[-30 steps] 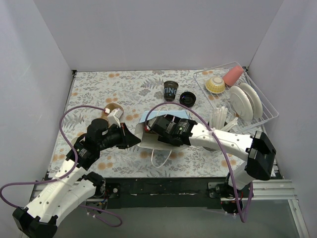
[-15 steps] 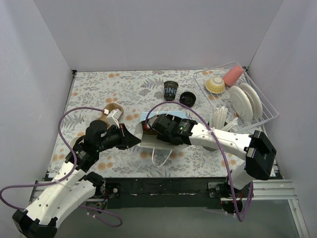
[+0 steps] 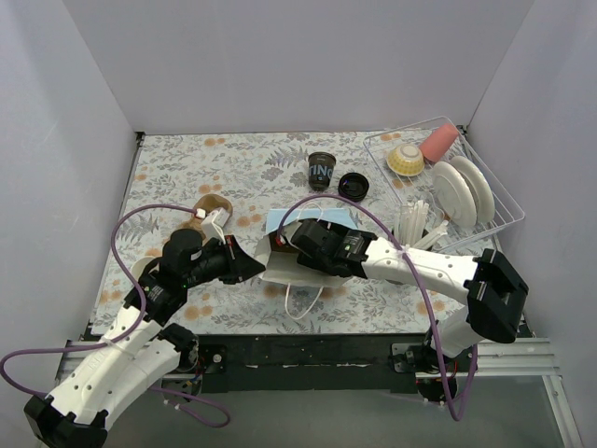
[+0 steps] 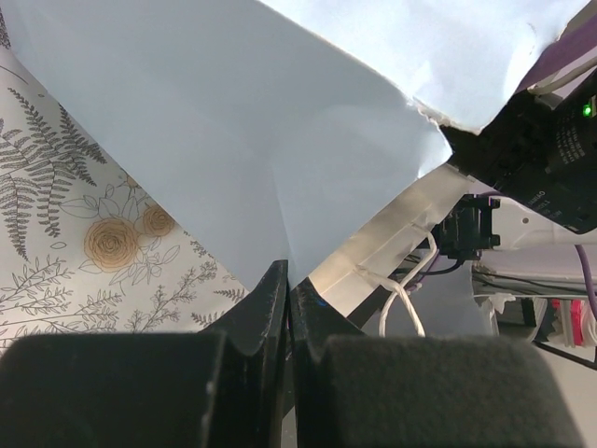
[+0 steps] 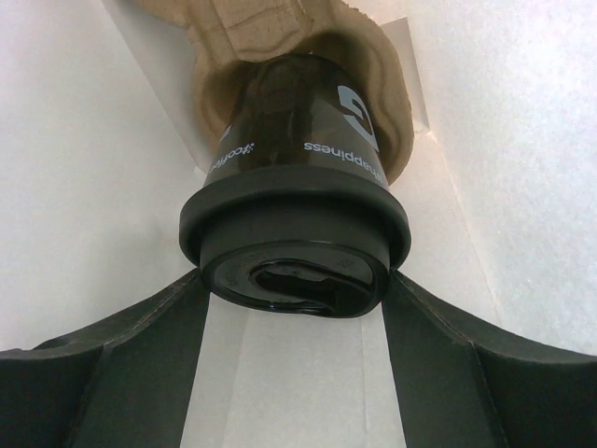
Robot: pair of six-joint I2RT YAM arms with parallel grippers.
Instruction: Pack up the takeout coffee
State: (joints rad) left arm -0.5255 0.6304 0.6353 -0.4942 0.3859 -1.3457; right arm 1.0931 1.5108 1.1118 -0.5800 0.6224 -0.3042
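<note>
Right wrist: right hand point(image 5: 294, 280) clasps cup point(image 5: 289, 140) inside bag point(image 5: 93, 187), base hidden; left hand point(image 4: 287, 280) pinches bag.

Arms reach inward; left claw point(image 4: 287, 285) pinched shut, right claw point(image 5: 294, 280) gripping with fingers spread wide.

A cup point(image 5: 294, 140) sits in a holder point(image 5: 270, 28) inside the bag point(image 3: 278, 271), with another cup point(image 3: 321, 171) and a lid point(image 3: 354, 186) behind, and a rack point(image 3: 494, 219) right.
</note>
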